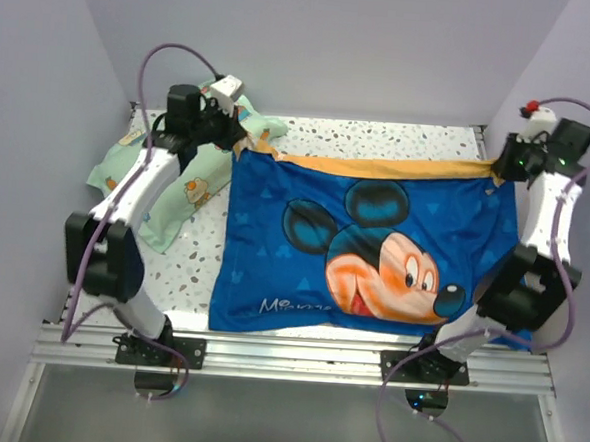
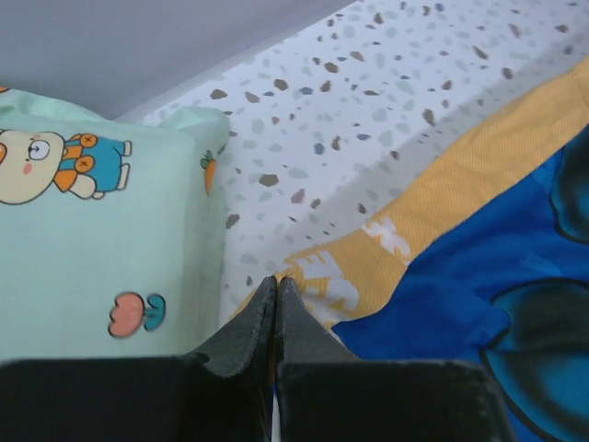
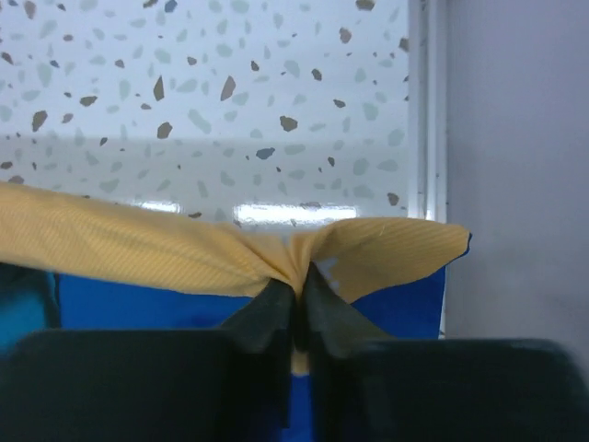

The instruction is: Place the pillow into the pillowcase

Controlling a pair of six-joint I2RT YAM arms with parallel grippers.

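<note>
The pillowcase [image 1: 374, 246] lies spread on the table, blue Mickey-face side up, with its orange-yellow edge [image 1: 398, 168] along the far side. My left gripper [image 1: 244, 146] is at the case's far left corner. In the left wrist view it [image 2: 278, 281] is shut, with yellow lettered cloth [image 2: 405, 239] coming out at its tips. At the far right corner, my right gripper [image 1: 498, 173] is starting to open. The right wrist view shows its jaws [image 3: 299, 276] around the bunched yellow edge [image 3: 120, 249]. The pillow is in view.
A mint-green cartoon-print pillow [image 1: 177, 189] lies at the far left beside the left arm and also fills the left of the left wrist view [image 2: 92, 249]. The speckled tabletop [image 1: 380, 136] shows behind the case. Walls close in on both sides, and a metal rail [image 1: 297, 356] runs along the front.
</note>
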